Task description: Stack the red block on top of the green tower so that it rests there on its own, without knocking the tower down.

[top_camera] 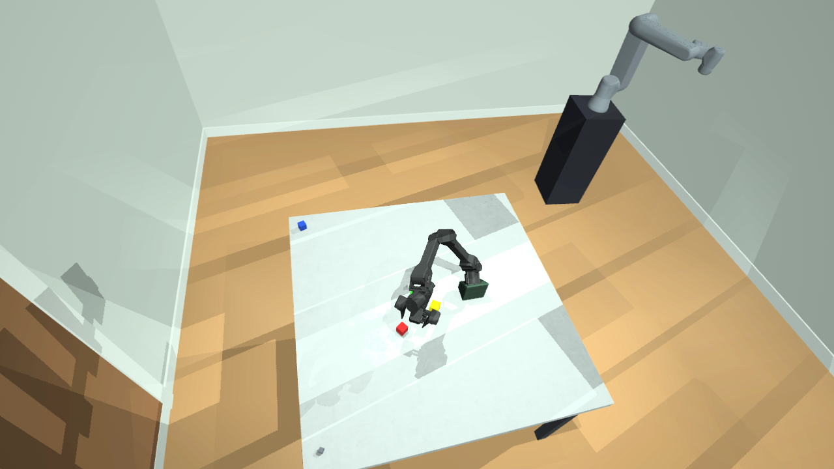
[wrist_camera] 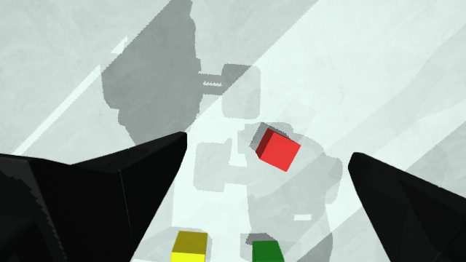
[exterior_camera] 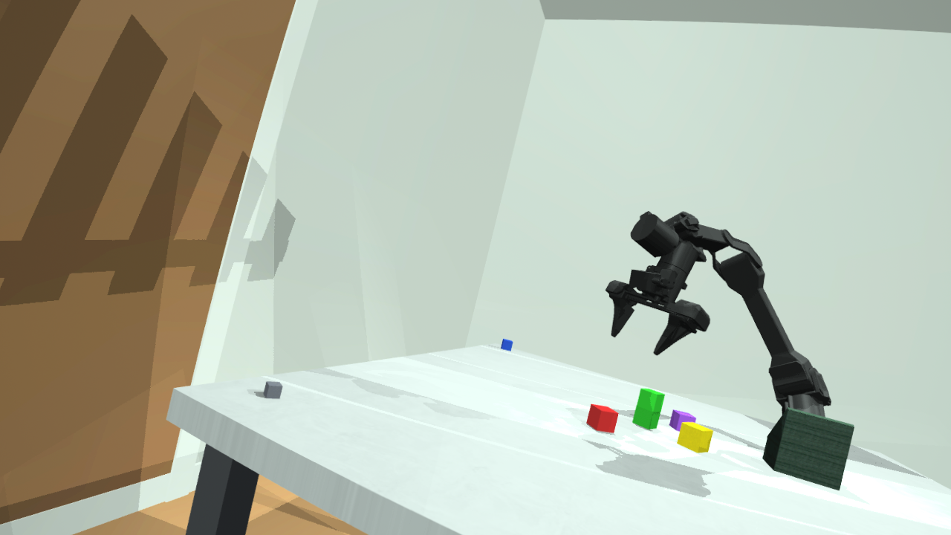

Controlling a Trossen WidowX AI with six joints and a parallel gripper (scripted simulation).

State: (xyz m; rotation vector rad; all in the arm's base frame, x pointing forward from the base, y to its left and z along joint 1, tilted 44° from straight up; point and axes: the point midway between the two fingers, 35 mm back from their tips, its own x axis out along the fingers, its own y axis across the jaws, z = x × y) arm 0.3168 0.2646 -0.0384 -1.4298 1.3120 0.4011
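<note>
The red block (top_camera: 401, 329) (exterior_camera: 602, 418) (wrist_camera: 279, 151) sits on the table, turned at an angle in the wrist view. The green tower (exterior_camera: 648, 408) (wrist_camera: 268, 252) is two blocks high and upright beside it; in the top view the arm hides all but a sliver. My gripper (top_camera: 412, 322) (exterior_camera: 634, 344) (wrist_camera: 266, 149) is wide open and empty, pointing down well above the table. In the wrist view the red block appears between the fingertips, right of centre, and the tower shows at the bottom edge.
A yellow block (top_camera: 434, 305) (exterior_camera: 695, 437) (wrist_camera: 188, 257) and a purple block (exterior_camera: 681, 420) lie near the tower, towards the arm's base (top_camera: 473, 290) (exterior_camera: 814, 449). A blue block (top_camera: 301, 225) (exterior_camera: 507, 344) and a small grey block (top_camera: 320, 451) (exterior_camera: 272, 389) lie at far table corners.
</note>
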